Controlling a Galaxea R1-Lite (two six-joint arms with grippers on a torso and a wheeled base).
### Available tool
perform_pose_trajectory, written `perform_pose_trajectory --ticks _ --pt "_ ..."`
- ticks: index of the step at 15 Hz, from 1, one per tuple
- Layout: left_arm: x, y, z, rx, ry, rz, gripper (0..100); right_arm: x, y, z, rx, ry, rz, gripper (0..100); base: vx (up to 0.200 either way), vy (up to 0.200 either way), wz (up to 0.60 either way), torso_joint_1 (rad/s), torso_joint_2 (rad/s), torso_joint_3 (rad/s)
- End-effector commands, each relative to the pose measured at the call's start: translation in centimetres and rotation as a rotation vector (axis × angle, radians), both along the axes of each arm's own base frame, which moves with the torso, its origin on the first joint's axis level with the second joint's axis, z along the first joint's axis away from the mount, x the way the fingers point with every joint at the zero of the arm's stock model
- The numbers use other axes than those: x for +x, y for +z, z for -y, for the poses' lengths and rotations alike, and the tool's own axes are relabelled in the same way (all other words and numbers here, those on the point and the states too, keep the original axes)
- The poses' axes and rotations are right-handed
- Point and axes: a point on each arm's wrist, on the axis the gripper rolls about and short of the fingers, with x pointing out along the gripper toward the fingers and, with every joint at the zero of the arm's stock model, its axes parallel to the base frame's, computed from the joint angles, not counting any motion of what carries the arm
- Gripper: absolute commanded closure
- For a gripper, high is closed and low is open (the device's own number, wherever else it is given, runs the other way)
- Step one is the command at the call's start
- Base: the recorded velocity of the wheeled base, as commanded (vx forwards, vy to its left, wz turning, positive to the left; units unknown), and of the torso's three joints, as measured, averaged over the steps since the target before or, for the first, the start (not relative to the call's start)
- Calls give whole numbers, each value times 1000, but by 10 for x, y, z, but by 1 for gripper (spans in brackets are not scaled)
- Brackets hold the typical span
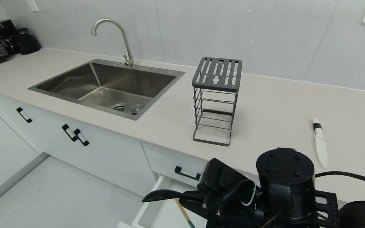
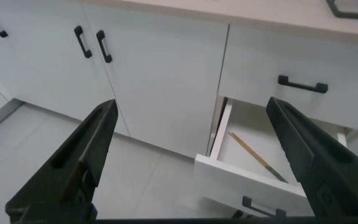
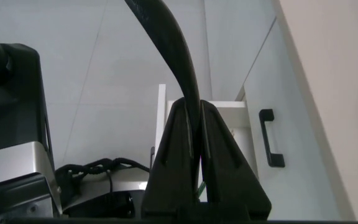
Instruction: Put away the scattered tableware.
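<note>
My right gripper (image 1: 203, 193) is shut on the handle of a black spoon (image 1: 162, 195), held flat above the open drawer (image 1: 147, 202) below the counter. In the right wrist view the spoon (image 3: 166, 43) sticks out from between the closed fingers (image 3: 179, 155). My left gripper (image 2: 191, 162) is open and holds nothing, out in front of the cabinets and facing the drawer (image 2: 213, 165). A wooden chopstick with a green tip (image 2: 257, 155) lies inside the drawer. On the counter to the right lies a white knife (image 1: 319, 142) with a black band.
A black wire rack (image 1: 215, 101) stands mid-counter. The steel sink (image 1: 106, 88) with its tap (image 1: 112, 34) is to the left. Cabinet doors with black handles (image 1: 74, 134) run below the counter. A closed drawer with a black handle (image 2: 302, 84) sits above the open one.
</note>
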Motion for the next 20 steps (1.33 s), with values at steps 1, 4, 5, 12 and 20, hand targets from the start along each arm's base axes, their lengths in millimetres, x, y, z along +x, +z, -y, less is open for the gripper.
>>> perform_pose_trajectory --ticks 1,4,5,12,20 --pt "0 0 0 0 0 1 0 0 0 0 0 1 0 100 0 0 0 -266 515 256" --pt "0 0 0 0 0 3 0 -1 0 0 0 1 1 100 0 0 0 -259 515 246" --pt "0 0 0 0 0 1 0 -1 0 0 0 1 1 100 0 0 0 -261 500 251" --pt "0 0 0 0 0 1 0 0 1 0 1 0 2 100 0 0 0 -258 493 239" --pt "0 0 0 0 0 3 0 0 -3 2 -10 -2 -6 100 0 0 0 -251 406 162"
